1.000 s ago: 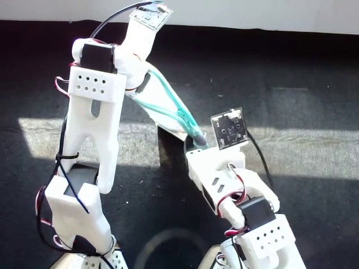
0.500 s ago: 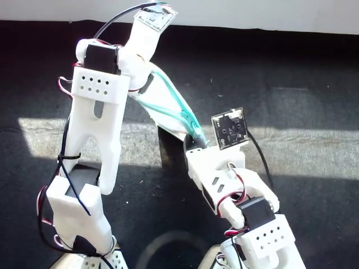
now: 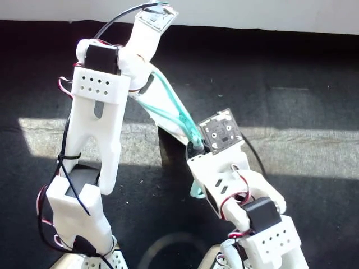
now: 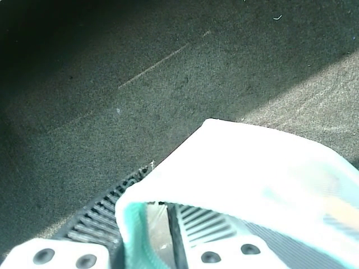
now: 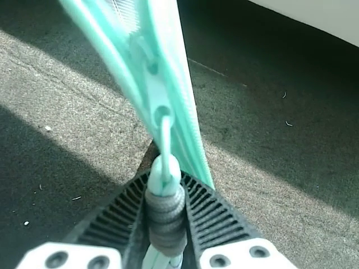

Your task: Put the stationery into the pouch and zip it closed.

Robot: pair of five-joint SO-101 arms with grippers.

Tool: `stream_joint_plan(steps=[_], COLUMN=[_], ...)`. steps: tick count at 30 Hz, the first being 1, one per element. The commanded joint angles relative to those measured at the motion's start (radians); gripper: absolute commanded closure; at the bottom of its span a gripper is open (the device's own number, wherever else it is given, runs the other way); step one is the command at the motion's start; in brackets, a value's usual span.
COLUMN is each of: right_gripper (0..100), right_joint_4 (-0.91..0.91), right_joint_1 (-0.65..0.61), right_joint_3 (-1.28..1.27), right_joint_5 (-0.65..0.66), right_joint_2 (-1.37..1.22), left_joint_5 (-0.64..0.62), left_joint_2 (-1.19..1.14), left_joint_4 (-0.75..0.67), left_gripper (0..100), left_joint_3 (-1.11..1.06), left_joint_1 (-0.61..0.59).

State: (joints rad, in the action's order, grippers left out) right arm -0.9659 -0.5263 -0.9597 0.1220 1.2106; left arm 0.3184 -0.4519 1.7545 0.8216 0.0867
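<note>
Right wrist view showed the right gripper [image 5: 165, 178] pinching the zipper pull [image 5: 163, 140], while the left gripper [image 4: 160, 208] apparently clamped the pouch [image 4: 252, 179].

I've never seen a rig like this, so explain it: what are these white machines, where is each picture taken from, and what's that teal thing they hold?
They are two small robot arms, the left arm and the right arm, at a table covered in dark cloth. The wide picture comes from a fixed camera overhead; the other two from a camera on each wrist. Held up between them is a pale pouch with a teal zipper. The left gripper clamps one end of it; the right gripper pinches the zipper pull.
</note>
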Motion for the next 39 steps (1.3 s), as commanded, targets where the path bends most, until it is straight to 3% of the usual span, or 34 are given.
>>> stream_joint_plan(steps=[1, 6, 15, 25, 33, 39], right_gripper=[99.3, 99.3, 99.3, 99.3, 99.3, 99.3], right_joint_4=[-0.067, -0.142, -0.096, -0.127, -0.291, -0.371], right_joint_1=[-0.008, -0.005, 0.147, 0.147, 0.147, 0.147], right_joint_3=[0.117, 0.140, 0.249, 0.476, 0.588, 0.659], right_joint_5=[0.011, 0.012, 0.012, 0.012, 0.012, 0.012], right_joint_2=[0.012, 0.012, 0.001, -0.248, -0.278, -0.283], left_joint_5=[0.015, 0.015, 0.015, 0.015, 0.015, 0.015], left_joint_2=[-0.036, -0.036, -0.036, 0.025, 0.074, 0.087], left_joint_4=[0.000, 0.003, 0.006, 0.006, 0.006, 0.006], left_gripper=[99, 99, 99, 99, 85, 84], left_joint_3=[-0.028, -0.028, -0.028, -0.005, -0.012, -0.005], left_joint_1=[-0.002, 0.002, 0.002, 0.130, 0.125, 0.125])
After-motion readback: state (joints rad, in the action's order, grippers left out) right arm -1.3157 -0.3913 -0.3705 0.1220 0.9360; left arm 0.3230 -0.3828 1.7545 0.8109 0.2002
